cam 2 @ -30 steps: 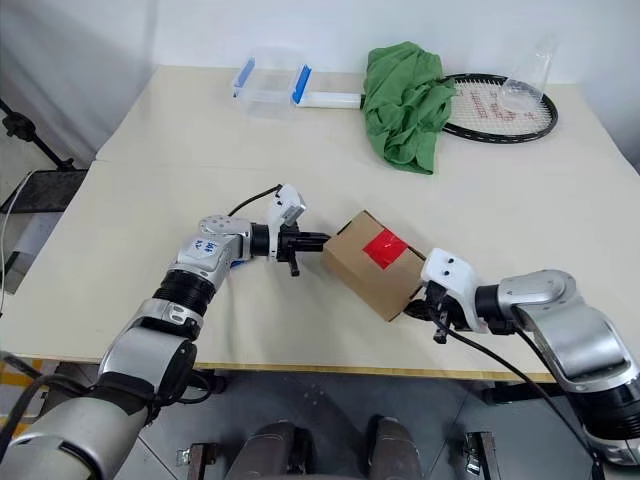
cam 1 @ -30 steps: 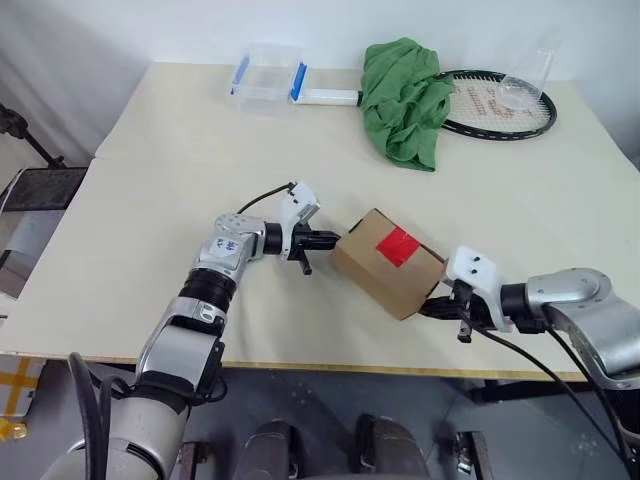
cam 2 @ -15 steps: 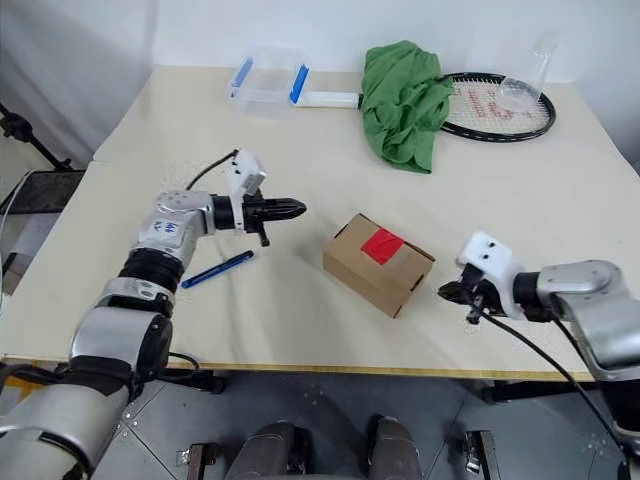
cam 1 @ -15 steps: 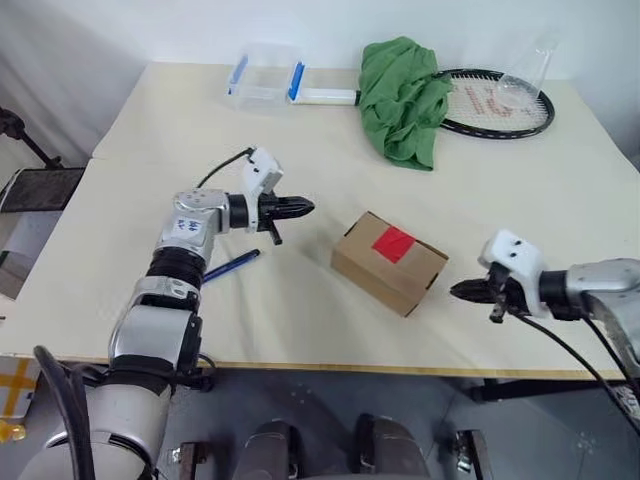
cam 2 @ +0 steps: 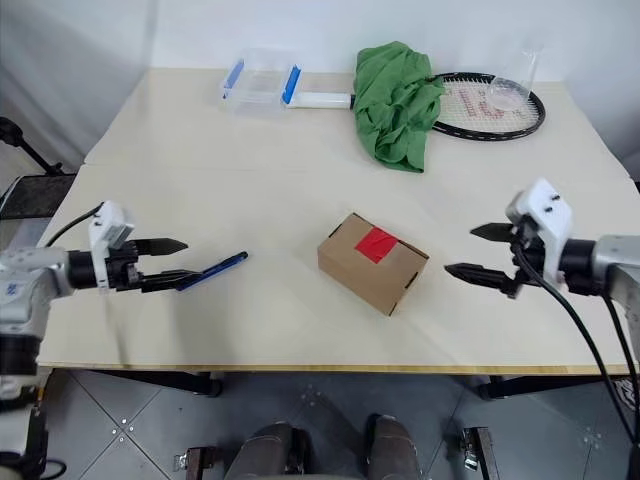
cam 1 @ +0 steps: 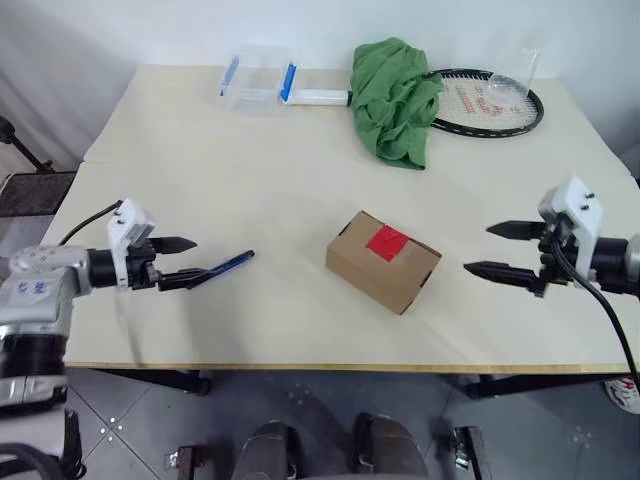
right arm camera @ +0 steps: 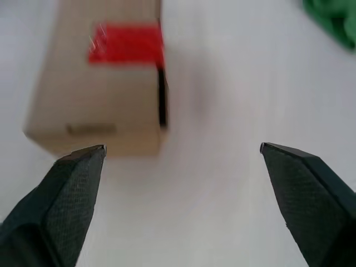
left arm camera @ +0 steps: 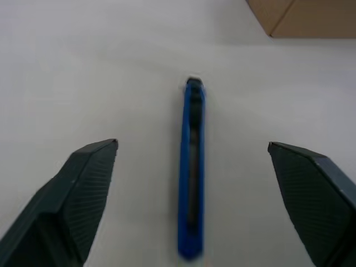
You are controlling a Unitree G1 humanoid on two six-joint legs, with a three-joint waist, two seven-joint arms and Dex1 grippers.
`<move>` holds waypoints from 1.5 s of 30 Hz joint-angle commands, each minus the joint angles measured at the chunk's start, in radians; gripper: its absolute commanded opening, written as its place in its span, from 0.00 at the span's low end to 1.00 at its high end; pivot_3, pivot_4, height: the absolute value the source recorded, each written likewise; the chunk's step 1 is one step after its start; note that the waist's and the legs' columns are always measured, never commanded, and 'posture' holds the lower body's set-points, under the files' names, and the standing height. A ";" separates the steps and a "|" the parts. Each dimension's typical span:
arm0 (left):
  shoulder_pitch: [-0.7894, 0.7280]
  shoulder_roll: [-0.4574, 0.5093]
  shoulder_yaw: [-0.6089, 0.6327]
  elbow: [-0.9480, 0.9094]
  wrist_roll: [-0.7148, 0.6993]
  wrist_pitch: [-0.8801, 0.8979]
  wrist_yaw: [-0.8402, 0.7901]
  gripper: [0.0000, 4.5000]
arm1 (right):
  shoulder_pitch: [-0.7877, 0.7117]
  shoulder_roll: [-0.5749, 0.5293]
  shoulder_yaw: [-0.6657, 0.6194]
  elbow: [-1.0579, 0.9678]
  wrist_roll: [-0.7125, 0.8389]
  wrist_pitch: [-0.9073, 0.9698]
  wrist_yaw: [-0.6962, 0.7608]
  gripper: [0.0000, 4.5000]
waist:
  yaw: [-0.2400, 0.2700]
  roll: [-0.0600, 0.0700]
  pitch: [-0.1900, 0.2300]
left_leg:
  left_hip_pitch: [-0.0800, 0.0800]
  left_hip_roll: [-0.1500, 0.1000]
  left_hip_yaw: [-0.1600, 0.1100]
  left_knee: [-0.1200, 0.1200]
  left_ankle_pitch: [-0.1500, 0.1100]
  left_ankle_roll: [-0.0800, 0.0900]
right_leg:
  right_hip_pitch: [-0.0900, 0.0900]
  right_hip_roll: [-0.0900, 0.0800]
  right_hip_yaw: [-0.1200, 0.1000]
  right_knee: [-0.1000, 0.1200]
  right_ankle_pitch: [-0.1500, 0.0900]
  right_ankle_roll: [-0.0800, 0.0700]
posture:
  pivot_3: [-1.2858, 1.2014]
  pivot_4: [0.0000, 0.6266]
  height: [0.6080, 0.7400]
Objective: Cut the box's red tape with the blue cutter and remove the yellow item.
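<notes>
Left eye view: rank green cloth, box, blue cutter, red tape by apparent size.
1. green cloth
2. box, slightly smaller than the cloth, though it sits nearer the camera
3. blue cutter
4. red tape, about the cutter's area, so unsure

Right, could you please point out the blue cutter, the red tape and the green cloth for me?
blue cutter (left arm camera: pixel 192 167), left wrist view, middle of its body.
red tape (cam 1: pixel 390 241), left eye view, centre of the patch.
green cloth (cam 2: pixel 393 110), right eye view, middle of the heap.

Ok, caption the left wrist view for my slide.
Open left gripper poised over the blue cutter on the table, box corner beyond.
</notes>
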 commanded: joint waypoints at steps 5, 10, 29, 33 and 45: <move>0.338 0.057 0.356 -0.244 -0.172 0.013 -0.035 0.99 | -0.140 0.054 0.104 -0.077 0.057 0.017 -0.017 1.00 | -0.011 0.000 0.000 | 0.001 0.001 0.000 -0.002 0.000 -0.001 | -0.001 0.000 0.000 0.000 0.000 0.000 | 0.52 0.24 1.00; 0.467 0.079 0.447 -0.220 -0.189 -0.063 -0.086 0.99 | -0.168 0.084 0.159 -0.118 0.065 0.018 -0.032 1.00 | -0.002 0.001 0.001 | 0.001 0.000 0.001 -0.002 0.000 0.000 | -0.001 0.000 0.000 0.000 0.000 -0.001 | 0.52 0.24 1.00; 0.157 -0.005 0.055 0.086 -0.029 -0.368 -0.055 0.99 | -0.172 0.178 0.204 -0.214 0.111 0.050 -0.130 1.00 | -0.010 0.001 0.000 | 0.001 -0.005 0.004 -0.004 0.000 0.000 | -0.003 0.000 -0.001 0.001 0.000 -0.001 | 0.52 0.24 1.00; 0.041 -0.004 -0.037 0.268 0.039 -0.469 -0.097 0.99 | -0.150 0.180 0.187 -0.247 0.128 0.067 -0.160 1.00 | -0.010 0.001 0.000 | 0.001 -0.005 0.005 -0.004 0.000 -0.001 | -0.003 0.001 -0.001 0.001 0.000 -0.001 | 0.52 0.24 1.00; -0.115 -0.038 -0.159 0.503 0.122 -0.585 -0.159 0.95 | -0.105 0.169 0.159 -0.305 0.176 0.102 -0.219 1.00 | -0.007 0.001 0.000 | 0.001 -0.005 0.005 -0.003 0.000 -0.001 | -0.003 0.001 -0.001 0.001 0.000 -0.001 | 0.52 0.24 1.00</move>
